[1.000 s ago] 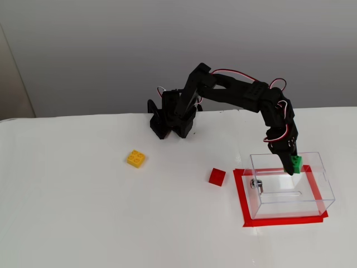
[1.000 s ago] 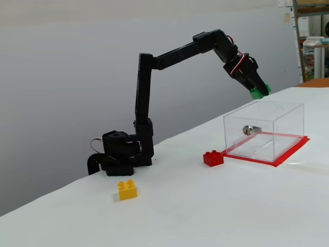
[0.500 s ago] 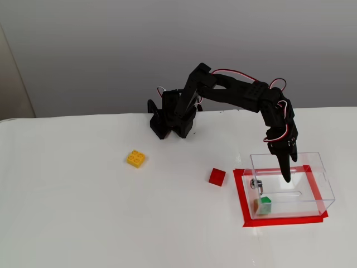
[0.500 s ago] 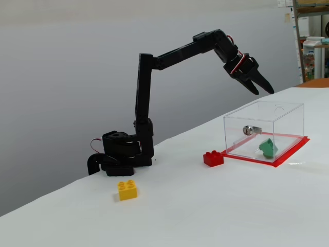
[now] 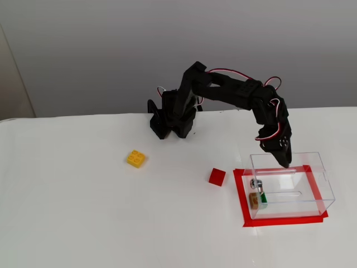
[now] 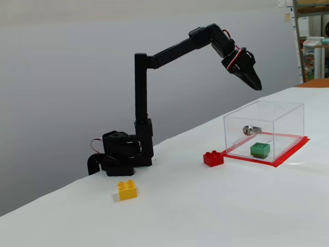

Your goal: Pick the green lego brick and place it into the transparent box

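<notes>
The jaws of the gripper [image 6: 255,84] look drawn together and hold nothing, poised above the back edge of the transparent box [image 6: 288,116]. Below and in front of them, the green lego brick [image 6: 260,150] rests flat on the box floor, studs up, close to the wall with the small metal fitting [image 5: 256,183]. The box stands on a red tape frame [image 5: 241,195] near the tabletop's right edge in a fixed view. Placement looks complete, so only withdrawal seems left.
</notes>
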`<state>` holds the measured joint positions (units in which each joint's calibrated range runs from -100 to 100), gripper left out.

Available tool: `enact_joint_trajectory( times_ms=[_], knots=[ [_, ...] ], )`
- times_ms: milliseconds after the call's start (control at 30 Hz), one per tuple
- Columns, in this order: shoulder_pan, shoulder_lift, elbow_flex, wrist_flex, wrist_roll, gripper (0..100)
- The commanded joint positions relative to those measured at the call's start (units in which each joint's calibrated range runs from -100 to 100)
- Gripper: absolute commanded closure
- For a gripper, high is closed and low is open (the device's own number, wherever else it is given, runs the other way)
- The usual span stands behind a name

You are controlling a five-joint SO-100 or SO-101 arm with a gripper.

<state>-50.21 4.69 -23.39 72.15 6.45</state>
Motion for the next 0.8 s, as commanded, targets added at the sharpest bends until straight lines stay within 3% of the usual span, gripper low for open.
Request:
enact_joint_trajectory(
  times_ms=[0, 200, 767],
  knots=[
    [2.5, -7.6, 2.5, 0.3, 0.0, 99],
    [8.8, -19.2, 11.5, 0.3, -0.4, 99],
    [39.2, -54.5, 35.7, 2.2, -2.9, 99]
  ],
)
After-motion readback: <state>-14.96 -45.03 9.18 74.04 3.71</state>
